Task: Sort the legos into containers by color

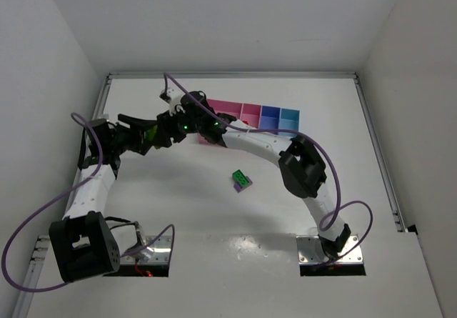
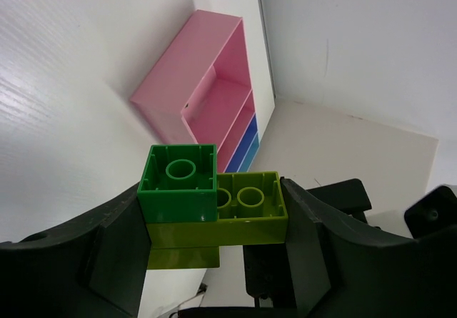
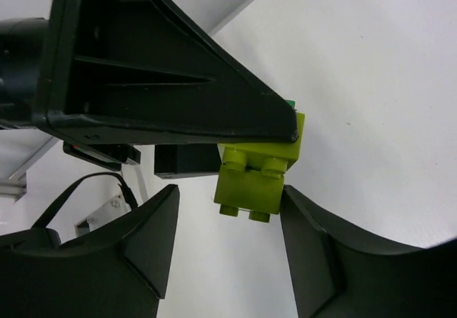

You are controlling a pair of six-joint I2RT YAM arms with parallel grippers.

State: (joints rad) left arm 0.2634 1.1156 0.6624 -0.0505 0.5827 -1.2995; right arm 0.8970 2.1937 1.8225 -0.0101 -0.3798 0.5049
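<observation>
The left pincer point(image 2: 212, 193) is clamped on a brick stack point(image 2: 221, 225). Its two matte black fingers point(image 2: 107, 254) press on the two short ends of the stack. The stack is of glossy hard plastic. On one side sits a square green brick point(image 2: 178, 182), seen from its hollow underside, with one round tube inside thin ribbed walls. Joined to it is a longer yellow-green brick point(image 2: 250, 207) with two round tubes. In the right wrist view the yellow-green part looks like two layers, with small round studs pointing down.

The right pincer point(image 3: 230, 193) stands wide apart around the low end of the same stack. One of its wedge-shaped black fingers point(image 3: 314, 261) is touching or just beside the yellow-green plastic, I cannot tell which. The other finger is apart from it.

Both pincers meet in the air above the far left part of the table point(image 1: 235, 268), which is white and smooth. The containers point(image 1: 251, 114) are a row of joined shallow rectangular bins with thin walls, pink and then blue. They lie near the far edge, about at its middle, and the right arm covers part of the pink end. Around the middle of the table lies a pair of bricks point(image 1: 241, 181), green on purple. Purple cables point(image 1: 28, 232) loop along both white arms.
</observation>
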